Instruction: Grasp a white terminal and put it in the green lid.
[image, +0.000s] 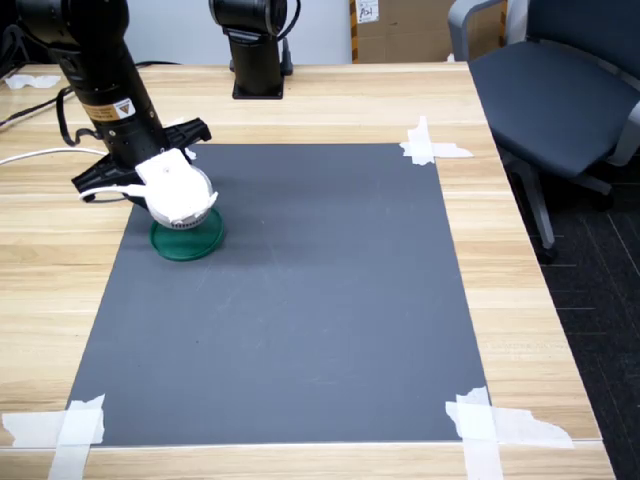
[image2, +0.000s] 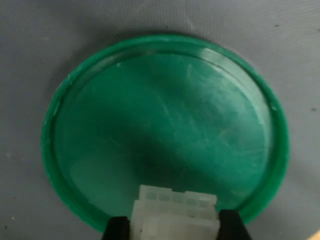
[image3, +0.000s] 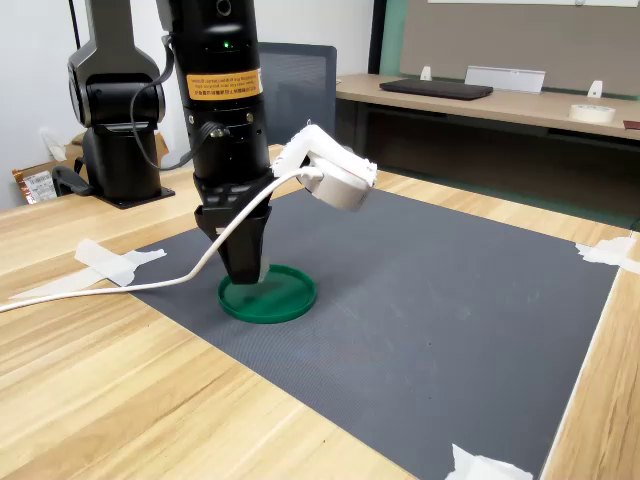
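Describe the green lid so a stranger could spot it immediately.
Find the dark grey mat taped to the wooden table. Near the first exterior view's left edge of the mat, under the gripper, lies the green lid: the only round, green thing there, flat with a raised rim.

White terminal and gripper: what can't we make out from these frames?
- white terminal: shows in the wrist view, lower part cut by the frame edge, and only as a sliver in the second exterior view; hidden in the first exterior view behind the wrist camera.
- gripper: whether the terminal touches the green lid cannot be told.
- green lid: in the first exterior view, partly covered by the wrist camera.
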